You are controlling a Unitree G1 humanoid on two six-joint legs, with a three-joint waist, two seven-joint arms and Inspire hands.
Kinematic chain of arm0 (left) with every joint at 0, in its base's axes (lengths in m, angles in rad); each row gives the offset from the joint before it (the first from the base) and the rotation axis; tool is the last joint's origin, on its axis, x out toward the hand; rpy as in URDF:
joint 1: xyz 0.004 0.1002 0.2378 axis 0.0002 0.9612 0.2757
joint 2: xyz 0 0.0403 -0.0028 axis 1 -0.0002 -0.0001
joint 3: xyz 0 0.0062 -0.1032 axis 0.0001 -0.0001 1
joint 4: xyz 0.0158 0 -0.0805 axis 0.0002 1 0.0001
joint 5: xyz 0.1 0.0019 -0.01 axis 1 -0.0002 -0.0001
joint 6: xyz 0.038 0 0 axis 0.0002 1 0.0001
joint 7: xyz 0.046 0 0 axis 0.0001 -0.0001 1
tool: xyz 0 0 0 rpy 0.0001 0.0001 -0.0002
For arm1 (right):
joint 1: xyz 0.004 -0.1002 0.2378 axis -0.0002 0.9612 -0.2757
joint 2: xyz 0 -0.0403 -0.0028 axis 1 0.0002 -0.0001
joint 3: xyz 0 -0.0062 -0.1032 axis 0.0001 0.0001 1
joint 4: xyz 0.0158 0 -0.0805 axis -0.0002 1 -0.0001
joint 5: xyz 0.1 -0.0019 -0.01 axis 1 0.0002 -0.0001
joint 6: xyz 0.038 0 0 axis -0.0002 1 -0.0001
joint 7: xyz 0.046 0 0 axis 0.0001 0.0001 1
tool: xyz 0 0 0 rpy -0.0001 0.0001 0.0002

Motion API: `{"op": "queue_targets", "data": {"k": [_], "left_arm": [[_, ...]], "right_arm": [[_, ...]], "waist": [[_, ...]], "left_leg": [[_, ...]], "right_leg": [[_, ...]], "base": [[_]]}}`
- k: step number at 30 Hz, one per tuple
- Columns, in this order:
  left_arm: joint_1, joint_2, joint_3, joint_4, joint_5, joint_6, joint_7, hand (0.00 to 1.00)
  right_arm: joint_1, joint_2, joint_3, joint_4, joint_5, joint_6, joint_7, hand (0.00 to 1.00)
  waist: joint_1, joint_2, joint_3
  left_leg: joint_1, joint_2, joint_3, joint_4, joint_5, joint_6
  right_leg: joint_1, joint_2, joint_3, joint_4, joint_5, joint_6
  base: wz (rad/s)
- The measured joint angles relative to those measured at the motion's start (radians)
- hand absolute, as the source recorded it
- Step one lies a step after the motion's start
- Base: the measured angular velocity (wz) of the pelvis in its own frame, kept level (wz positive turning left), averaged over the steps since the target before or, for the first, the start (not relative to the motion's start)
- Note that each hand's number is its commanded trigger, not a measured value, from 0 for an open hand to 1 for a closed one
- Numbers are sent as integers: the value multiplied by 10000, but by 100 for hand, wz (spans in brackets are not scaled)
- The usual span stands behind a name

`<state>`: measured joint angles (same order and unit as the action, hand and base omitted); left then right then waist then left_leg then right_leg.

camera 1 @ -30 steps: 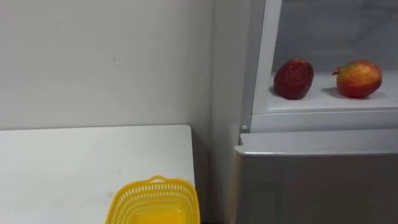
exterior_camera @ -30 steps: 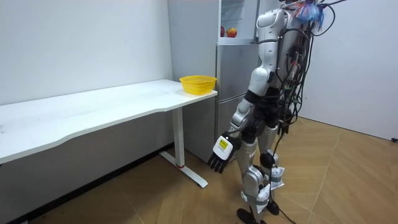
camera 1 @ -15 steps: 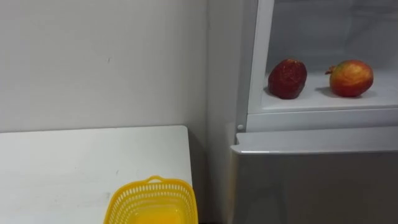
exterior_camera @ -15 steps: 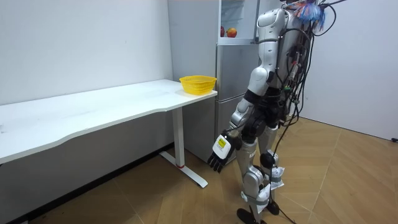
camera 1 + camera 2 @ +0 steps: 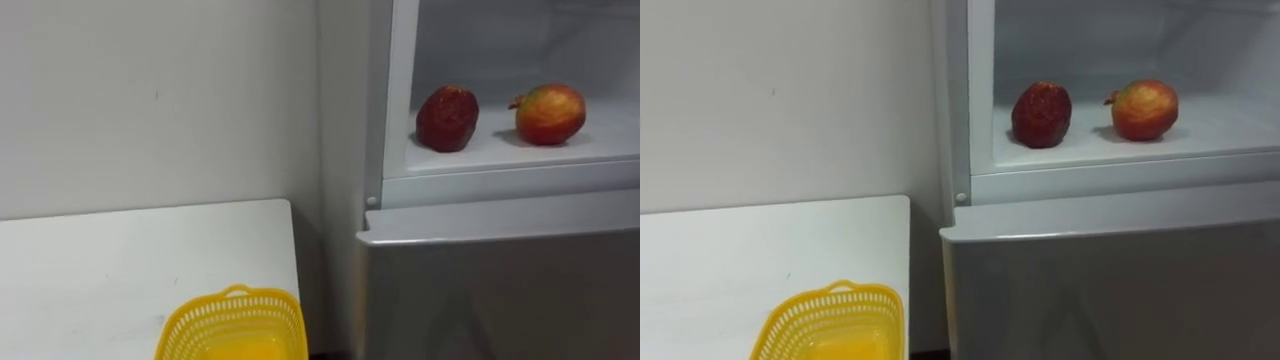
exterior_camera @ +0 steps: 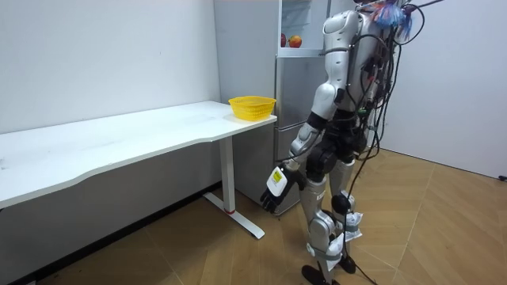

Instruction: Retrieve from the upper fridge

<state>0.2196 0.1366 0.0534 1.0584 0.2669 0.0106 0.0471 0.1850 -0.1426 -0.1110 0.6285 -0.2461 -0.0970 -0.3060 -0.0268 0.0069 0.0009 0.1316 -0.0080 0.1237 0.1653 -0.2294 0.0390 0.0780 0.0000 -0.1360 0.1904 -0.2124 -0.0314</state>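
Note:
Two fruits lie on the white shelf [image 5: 520, 150] of the open upper fridge compartment: a dark red one [image 5: 447, 118] on the left and a red-and-yellow one [image 5: 550, 113] to its right, a little apart. In the room view I stand close before the fridge [image 6: 295, 87], facing it. My left hand [image 6: 275, 190] hangs low beside my thigh with relaxed fingers and holds nothing.
A yellow mesh basket [image 5: 232, 298] stands at the near right corner of the white table [image 5: 120, 260], just left of the fridge. The grey lower fridge door [image 5: 500, 280] is closed below the shelf. A white wall backs the table.
The eye view has shifted, so fridge and basket sit further left and a little higher. In the room view my left arm has barely moved; the fruits have not moved.

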Motion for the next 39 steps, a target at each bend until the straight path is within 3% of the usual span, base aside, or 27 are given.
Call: {"op": "queue_targets", "data": {"k": [2,4,8,14,20,25,30,36,39], "left_arm": [[-78,-43,2,-1,-63,-164,66,0],[-87,-41,-31,-2,-285,-359,124,0],[131,52,-254,15,-624,-681,364,0],[89,151,-508,241,-829,-869,377,0],[32,369,-1225,228,-1227,-917,370,0],[-60,411,-1495,227,-1218,-974,317,0],[-316,510,-1709,731,-1225,-1035,263,0],[-580,650,-2134,1106,-1421,-1002,254,0],[-633,657,-2128,1094,-1407,-928,253,0]], "right_arm": [[503,92,0,-2038,-162,-8,-273,0],[1107,227,58,-4455,-616,-305,-701,0],[1732,218,444,-6582,-607,-811,-1268,0],[1816,193,698,-7639,-604,-978,-1374,0],[1402,86,1430,-8721,-1289,-1229,-1909,0],[1067,-264,1896,-9197,-1550,-1337,-2313,0],[807,-591,2158,-9649,-1594,-1560,-2700,0],[155,-581,2389,-9651,-1471,-1633,-3166,0],[-250,-585,2389,-9651,-1445,-1633,-3166,0]], "waist": [[-21,3,-3],[-101,20,-18],[-232,74,-105],[-229,93,-110],[-192,125,-96],[74,141,-84],[225,108,-84],[316,-29,3],[354,-71,-10]], "left_leg": [[-20,20,175,-3,0,0],[-7,41,374,-1,0,-1],[16,97,766,-26,-3,-4],[-72,138,928,-59,-4,-5],[-175,181,917,-73,-9,-11],[-180,180,893,-217,-9,-10],[-188,179,860,-222,-6,-6],[-205,164,651,-225,-7,-6],[-248,166,618,-215,-6,-6]], "right_leg": [[-102,27,133,48,6,-9],[-130,60,283,22,40,-22],[-89,123,495,-57,147,-28],[-201,152,536,-27,220,-47],[-390,196,527,-29,282,-64],[-427,219,534,-28,350,-39],[-338,234,500,-40,392,-34],[-275,224,283,-72,392,-34],[-285,215,189,-78,392,-33]], "base": [[-23],[-23],[-20],[-8],[2],[0],[1],[8],[7]]}}
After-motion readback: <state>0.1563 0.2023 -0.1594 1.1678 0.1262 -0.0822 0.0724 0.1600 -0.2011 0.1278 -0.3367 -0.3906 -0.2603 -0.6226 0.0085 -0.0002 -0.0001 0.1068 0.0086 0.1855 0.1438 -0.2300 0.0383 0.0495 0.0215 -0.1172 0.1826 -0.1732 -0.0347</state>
